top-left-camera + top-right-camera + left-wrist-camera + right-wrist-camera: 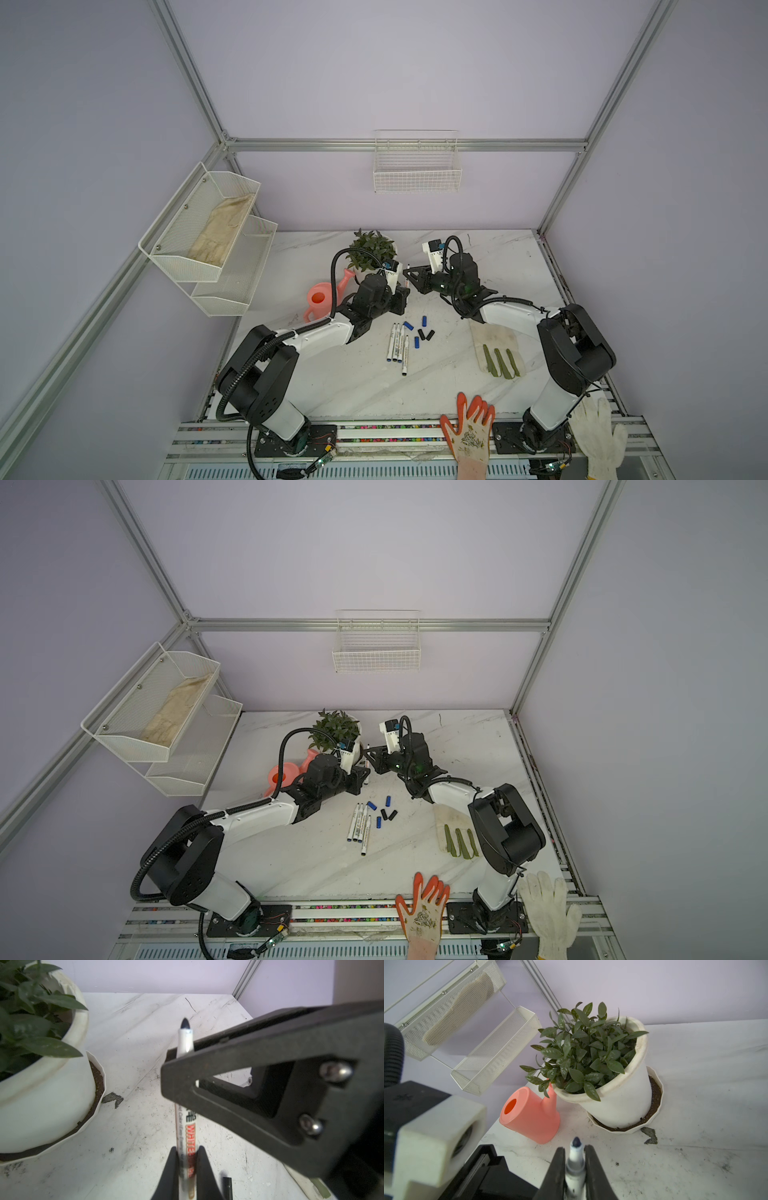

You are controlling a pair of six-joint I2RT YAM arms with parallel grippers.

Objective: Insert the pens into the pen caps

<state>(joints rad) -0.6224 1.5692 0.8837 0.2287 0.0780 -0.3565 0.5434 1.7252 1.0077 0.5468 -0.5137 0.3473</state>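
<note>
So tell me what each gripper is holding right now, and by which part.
Both hold the same pen. The left gripper clamps its printed barrel, and the right gripper pinches it just behind the dark tip.

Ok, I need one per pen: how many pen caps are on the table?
5, clustered beside the loose pens: three blue caps, two black caps between them. None seems hidden.

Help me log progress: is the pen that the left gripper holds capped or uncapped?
Uncapped. The pen in the left gripper ends in a bare dark tip, seen in both wrist views; nothing covers it.
</note>
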